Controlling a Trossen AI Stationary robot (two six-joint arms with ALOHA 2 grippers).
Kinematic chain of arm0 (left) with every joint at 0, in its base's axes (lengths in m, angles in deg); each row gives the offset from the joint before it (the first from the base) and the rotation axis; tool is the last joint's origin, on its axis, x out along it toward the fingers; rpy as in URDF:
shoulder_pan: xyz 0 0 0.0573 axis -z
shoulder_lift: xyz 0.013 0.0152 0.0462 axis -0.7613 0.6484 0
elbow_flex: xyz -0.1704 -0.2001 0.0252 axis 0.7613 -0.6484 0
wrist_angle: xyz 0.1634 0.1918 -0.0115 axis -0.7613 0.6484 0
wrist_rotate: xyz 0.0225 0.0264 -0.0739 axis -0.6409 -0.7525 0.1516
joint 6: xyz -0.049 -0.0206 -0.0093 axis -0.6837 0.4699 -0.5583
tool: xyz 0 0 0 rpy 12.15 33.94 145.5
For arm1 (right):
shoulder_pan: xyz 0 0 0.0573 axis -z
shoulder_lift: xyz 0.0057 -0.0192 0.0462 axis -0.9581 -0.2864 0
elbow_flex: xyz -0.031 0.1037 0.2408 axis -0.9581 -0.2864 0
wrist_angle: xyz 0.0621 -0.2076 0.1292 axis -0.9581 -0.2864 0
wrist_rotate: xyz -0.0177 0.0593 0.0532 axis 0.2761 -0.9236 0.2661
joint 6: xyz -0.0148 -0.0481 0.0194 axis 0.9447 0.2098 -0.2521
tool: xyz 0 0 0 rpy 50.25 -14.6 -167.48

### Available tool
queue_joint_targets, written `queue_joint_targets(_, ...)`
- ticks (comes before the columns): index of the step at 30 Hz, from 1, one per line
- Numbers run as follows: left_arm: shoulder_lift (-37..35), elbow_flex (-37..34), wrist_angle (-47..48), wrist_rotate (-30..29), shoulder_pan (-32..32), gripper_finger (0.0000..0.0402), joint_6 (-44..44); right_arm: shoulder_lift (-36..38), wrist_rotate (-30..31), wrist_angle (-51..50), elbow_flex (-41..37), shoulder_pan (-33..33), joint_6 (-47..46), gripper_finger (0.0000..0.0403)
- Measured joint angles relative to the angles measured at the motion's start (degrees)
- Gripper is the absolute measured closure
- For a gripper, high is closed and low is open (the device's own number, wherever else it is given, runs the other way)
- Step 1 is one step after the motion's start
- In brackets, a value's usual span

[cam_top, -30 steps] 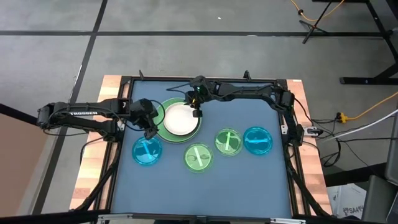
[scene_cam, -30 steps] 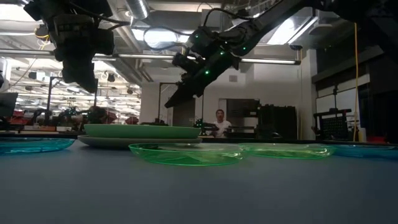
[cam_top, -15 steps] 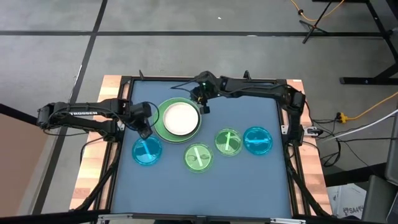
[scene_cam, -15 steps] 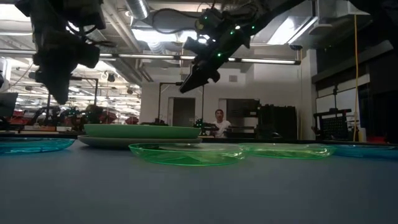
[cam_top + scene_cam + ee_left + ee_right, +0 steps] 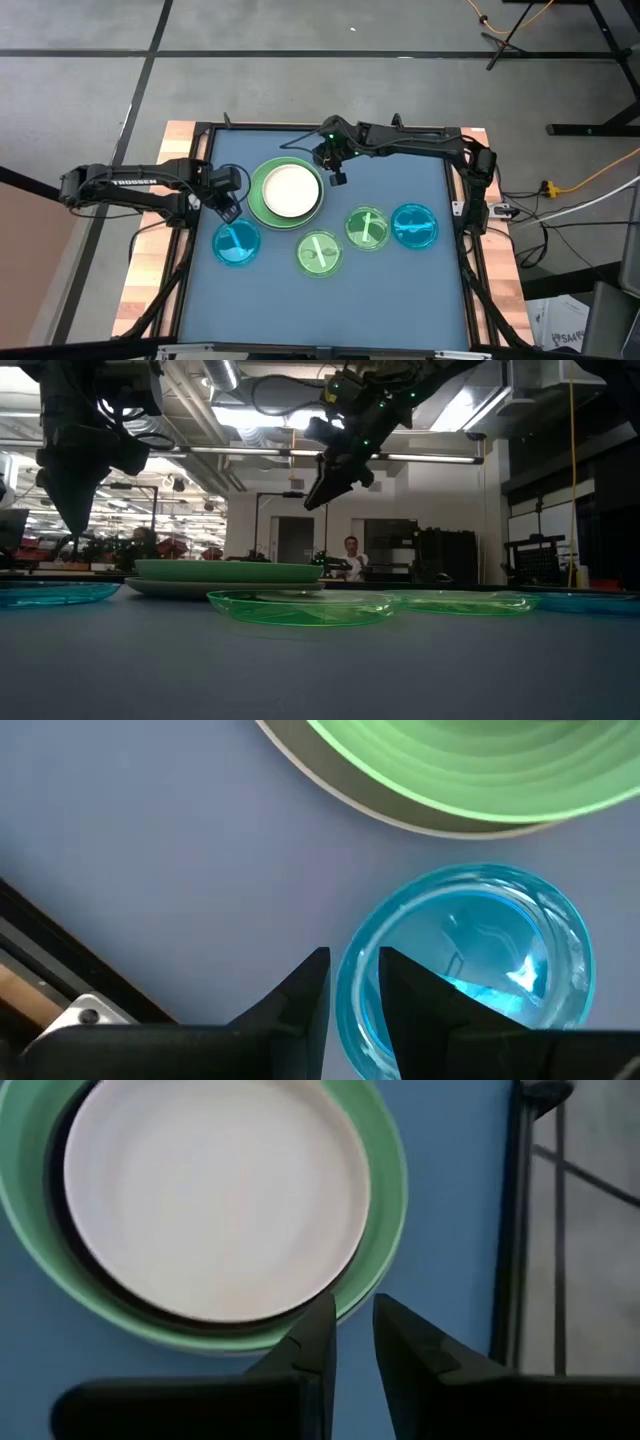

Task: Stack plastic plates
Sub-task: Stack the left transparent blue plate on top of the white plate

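Note:
A stack of plastic plates (image 5: 287,192) rests on the blue table at its far left: grey at the bottom, then light green (image 5: 470,780), black, and white (image 5: 210,1190) on top. Across the middle of the table lie a blue plate (image 5: 237,243), two green ones (image 5: 318,252) (image 5: 367,227) and another blue one (image 5: 414,226), each flat on its base. My left gripper (image 5: 352,970) hangs above the left blue plate's (image 5: 480,970) far rim, pointing down, its fingers a narrow slit apart. My right gripper (image 5: 352,1315) hovers high beside the stack's right rim, also narrowly open and empty.
A black frame (image 5: 455,135) borders the table, and wooden boards (image 5: 150,250) show outside it. Bare blue surface (image 5: 400,300) lies on the near side and at the far right. In the low view a person (image 5: 351,557) sits far off in the room behind.
My right gripper has risen from over the stack's far right rim and gone toward the table's right edge, rolling a little. My left gripper has drawn back toward the table's left edge and tipped to point more steeply down. No plate has moved.

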Motion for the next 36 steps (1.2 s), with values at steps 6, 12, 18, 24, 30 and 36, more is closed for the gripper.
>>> queue_joint_targets(6, 0.1, 0.0, -0.29, -1.41, -0.01, 0.0319, -0.01, -0.04, 0.0, 1.1, -1.93, 0.0, 0.02, 0.0343)
queue_joint_targets(12, 0.1, -1.78, -2.01, -0.85, -0.01, 0.0319, 0.8, -0.09, 0.0, 1.16, -3.44, 0.01, 0.02, 0.0343)
queue_joint_targets(18, 0.1, -8.09, -7.66, 3.23, 0.01, 0.0319, 3.48, -0.11, 0.0, 1.9, -3.57, 0.0, 0.04, 0.0343)
queue_joint_targets(24, 0.1, -10.65, -10.79, 5.61, 0.01, 0.0319, 3.42, -0.11, -0.02, 2.88, -3.57, 0.0, 0.06, 0.0343)
queue_joint_targets(30, 0.1, -10.75, -11.15, 5.54, 0.01, 0.0319, 3.03, -0.11, -0.02, 2.95, -3.57, 0.0, 0.07, 0.0343)
queue_joint_targets(36, 0.1, -10.75, -11.15, 5.47, 0.01, 0.0319, 2.98, -0.11, -0.02, 2.95, -3.57, 0.0, 0.06, 0.0343)
